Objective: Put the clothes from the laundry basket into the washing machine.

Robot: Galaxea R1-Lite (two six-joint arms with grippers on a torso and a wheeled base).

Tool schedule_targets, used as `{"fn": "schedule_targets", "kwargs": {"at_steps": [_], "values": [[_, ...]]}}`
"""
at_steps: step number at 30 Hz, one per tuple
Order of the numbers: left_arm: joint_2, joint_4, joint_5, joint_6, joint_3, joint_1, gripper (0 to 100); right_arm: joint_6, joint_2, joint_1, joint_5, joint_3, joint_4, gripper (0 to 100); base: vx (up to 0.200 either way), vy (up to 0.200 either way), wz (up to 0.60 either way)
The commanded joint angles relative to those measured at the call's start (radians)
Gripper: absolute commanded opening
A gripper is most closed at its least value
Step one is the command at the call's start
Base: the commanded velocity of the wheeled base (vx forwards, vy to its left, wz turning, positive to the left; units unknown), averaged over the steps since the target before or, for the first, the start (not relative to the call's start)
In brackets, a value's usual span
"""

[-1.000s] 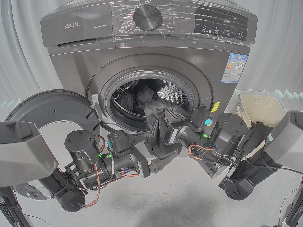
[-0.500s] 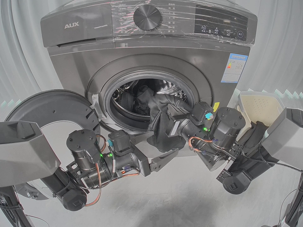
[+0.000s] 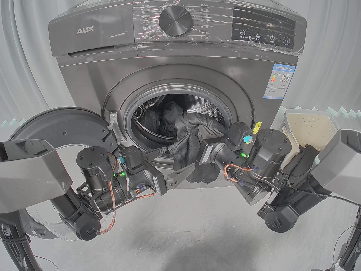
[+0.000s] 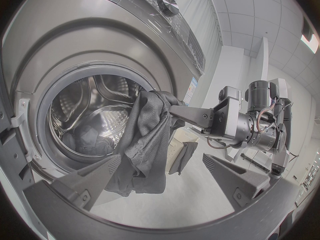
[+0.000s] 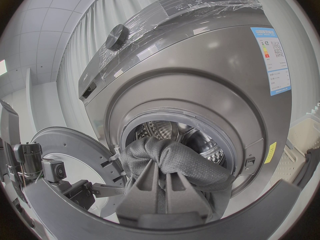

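A dark grey garment (image 3: 188,140) hangs from my right gripper in front of the washing machine's drum opening (image 3: 176,113). My right gripper (image 3: 201,132) is shut on the garment's top (image 5: 173,157), right at the opening. My left gripper (image 3: 169,164) stands open just below and left of it, its fingers (image 4: 90,180) on either side of the garment's hanging end (image 4: 143,164); contact is unclear. More dark clothes (image 4: 88,139) lie inside the drum. The cream laundry basket (image 3: 312,127) stands to the machine's right, with a dark piece of clothing (image 3: 302,159) draped over its rim.
The round machine door (image 3: 56,128) is swung fully open on the left, close behind my left arm. Grey floor (image 3: 195,226) lies bare in front of the machine. White curtains hang behind it.
My right gripper has barely moved, still holding the garment at the drum opening. My left arm has moved forward toward the drum, bringing its open fingers close under the hanging cloth.
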Motion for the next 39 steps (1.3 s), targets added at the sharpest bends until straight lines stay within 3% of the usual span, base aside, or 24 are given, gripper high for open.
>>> {"fn": "schedule_targets", "kwargs": {"at_steps": [1, 13, 27, 39], "values": [[0.006, -0.001, 0.0, 0.001, -0.004, 0.004, 100, 0.0, 0.001, 0.003, 0.0, -0.001, 0.0, 0, 0.0, 0.0, 0.0], [0.032, -0.001, -0.003, 0.0, -0.036, -0.006, 100, 0.0, 0.009, 0.009, 0.0, -0.006, -0.002, 0, 0.0, 0.0, 0.0], [-0.008, 0.001, 0.0, -0.011, -0.018, -0.109, 100, 0.0, 0.018, 0.006, 0.0, -0.02, -0.002, 0, 0.0, 0.0, 0.0], [0.053, 0.001, 0.037, -0.006, -0.075, -0.072, 100, 0.002, 0.021, 0.015, -0.009, -0.021, -0.003, 0, 0.0, 0.0, 0.0]]}}
